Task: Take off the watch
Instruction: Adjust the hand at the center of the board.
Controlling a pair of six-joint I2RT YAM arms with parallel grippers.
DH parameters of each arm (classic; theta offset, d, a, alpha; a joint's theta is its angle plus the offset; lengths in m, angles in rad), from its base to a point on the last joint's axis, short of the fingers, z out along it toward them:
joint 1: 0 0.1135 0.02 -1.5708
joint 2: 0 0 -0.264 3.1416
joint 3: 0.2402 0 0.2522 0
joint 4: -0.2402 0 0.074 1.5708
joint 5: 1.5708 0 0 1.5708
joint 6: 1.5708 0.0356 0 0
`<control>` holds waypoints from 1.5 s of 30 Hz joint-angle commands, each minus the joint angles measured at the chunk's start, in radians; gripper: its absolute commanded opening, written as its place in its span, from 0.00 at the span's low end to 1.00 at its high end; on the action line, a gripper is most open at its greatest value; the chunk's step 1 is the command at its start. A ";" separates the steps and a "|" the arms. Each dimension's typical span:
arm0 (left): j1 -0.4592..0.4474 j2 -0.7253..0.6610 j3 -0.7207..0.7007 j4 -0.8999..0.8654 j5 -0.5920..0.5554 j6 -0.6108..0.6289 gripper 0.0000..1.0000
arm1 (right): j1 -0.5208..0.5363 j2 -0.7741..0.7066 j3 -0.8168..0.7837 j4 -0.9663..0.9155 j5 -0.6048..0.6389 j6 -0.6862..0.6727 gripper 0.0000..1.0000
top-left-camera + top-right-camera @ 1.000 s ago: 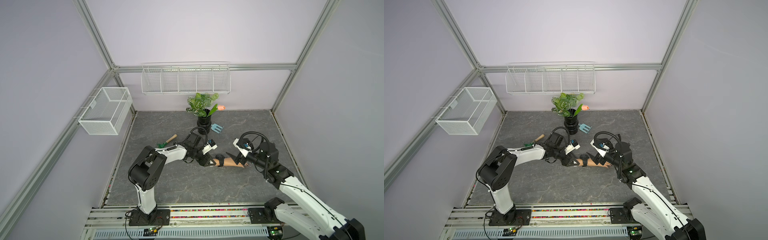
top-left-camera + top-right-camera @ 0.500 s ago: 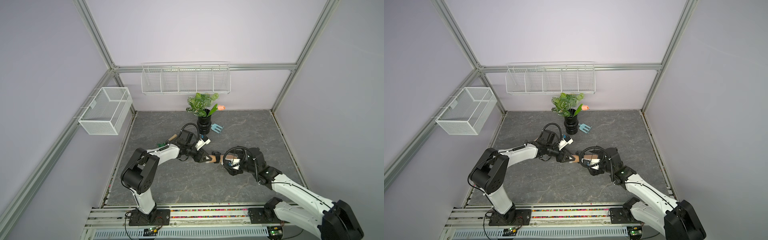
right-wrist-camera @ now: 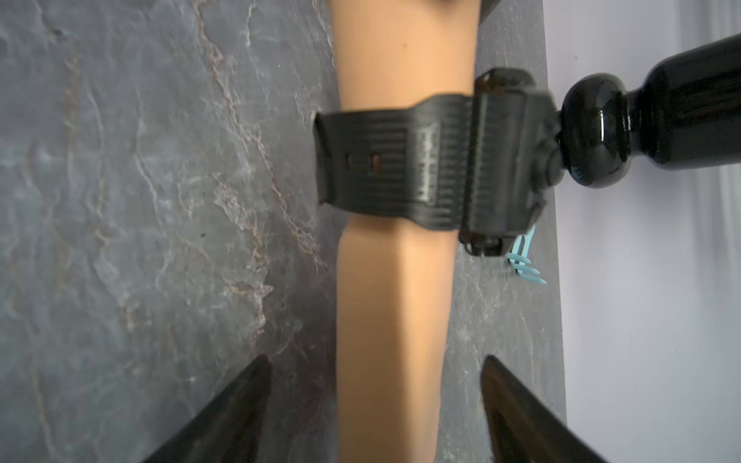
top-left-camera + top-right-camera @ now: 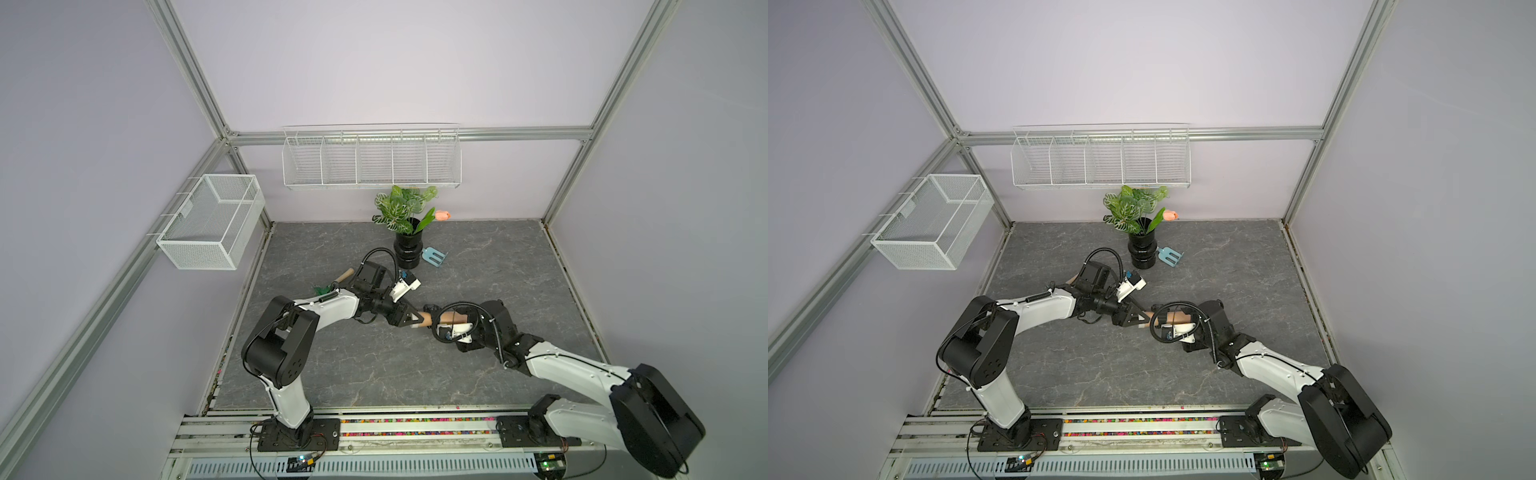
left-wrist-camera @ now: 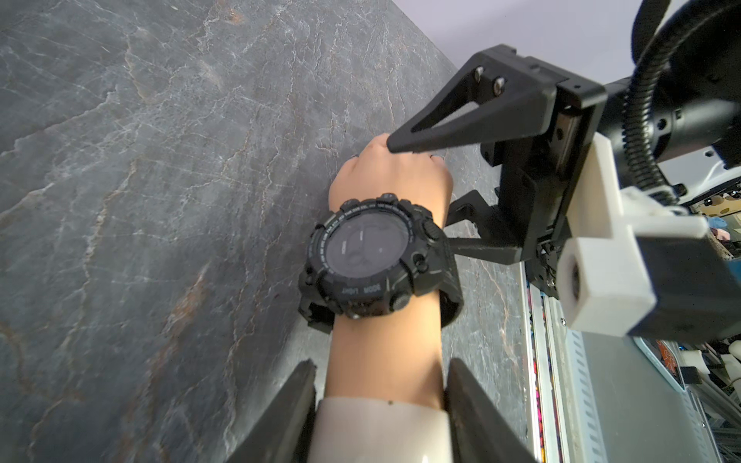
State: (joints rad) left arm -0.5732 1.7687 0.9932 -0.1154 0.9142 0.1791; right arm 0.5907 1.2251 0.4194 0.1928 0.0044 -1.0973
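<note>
Forearm braced, watch still on
The left gripper [image 5: 381, 417] clamps the mannequin forearm [image 5: 385, 360] steady; the right gripper [image 3: 377, 409] straddles it, unclenched, below the watch [image 3: 433, 168].

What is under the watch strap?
The watch strap wraps the tan mannequin wrist, which lies over the grey table. The wrist's band of skin beneath the strap is covered, and no buckle shows.
</note>
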 commanded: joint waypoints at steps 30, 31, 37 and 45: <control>-0.044 -0.697 -0.304 0.502 -0.582 -0.248 1.00 | 0.116 0.096 0.511 -0.734 -0.533 0.579 0.07; -0.059 -0.726 -0.307 0.486 -0.610 -0.224 1.00 | 0.109 0.136 0.557 -0.786 -0.551 0.599 0.07; -0.065 -0.774 -0.331 0.473 -0.702 -0.298 1.00 | 0.039 0.403 0.774 -1.020 -0.655 0.664 0.07; -0.065 -0.738 -0.354 0.390 -0.782 -0.423 1.00 | -0.019 0.552 0.813 -0.991 -0.692 0.737 0.11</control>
State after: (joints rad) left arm -0.6353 1.0122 0.6353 0.3428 0.1719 -0.1875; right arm 0.5812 1.7603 1.1984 -0.7704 -0.6342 -0.4271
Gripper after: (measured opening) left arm 0.992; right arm 0.186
